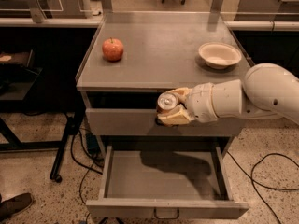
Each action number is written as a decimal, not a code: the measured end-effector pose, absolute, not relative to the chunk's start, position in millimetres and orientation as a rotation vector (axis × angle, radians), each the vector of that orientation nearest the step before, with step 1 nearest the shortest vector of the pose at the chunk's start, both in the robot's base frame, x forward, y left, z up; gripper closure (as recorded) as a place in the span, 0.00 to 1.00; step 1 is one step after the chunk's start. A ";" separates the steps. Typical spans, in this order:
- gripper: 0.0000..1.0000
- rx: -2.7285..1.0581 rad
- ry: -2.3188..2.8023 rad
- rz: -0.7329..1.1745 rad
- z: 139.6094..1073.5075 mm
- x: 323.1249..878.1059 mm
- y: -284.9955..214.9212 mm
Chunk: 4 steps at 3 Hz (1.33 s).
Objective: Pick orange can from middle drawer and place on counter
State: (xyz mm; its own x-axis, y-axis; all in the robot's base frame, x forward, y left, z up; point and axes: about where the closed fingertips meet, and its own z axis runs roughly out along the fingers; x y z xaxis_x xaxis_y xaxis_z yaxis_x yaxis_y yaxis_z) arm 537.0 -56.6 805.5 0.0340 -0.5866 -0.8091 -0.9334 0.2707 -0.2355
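Resting on the bench (159, 50) at left is an apple (113, 49). The can (167, 101) is already out of the open drawer (163, 208) — clamped between the fingers (175, 118) of the gripper (170, 107), before the upper drawer front, just below the bench edge. Raising it and setting it down is left — perhaps between apple and bowl (219, 55).

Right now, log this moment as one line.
gripper: before upper drawer front, below counter edge | jaws: shut on orange can | middle drawer: open | counter: apple, bowl
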 end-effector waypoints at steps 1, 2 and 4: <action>1.00 -1.382 1.626 0.419 846.0 549.2 -71.2; 1.00 -1.355 1.602 0.369 881.7 561.4 -84.1; 1.00 -1.364 1.575 0.398 893.0 568.8 -78.2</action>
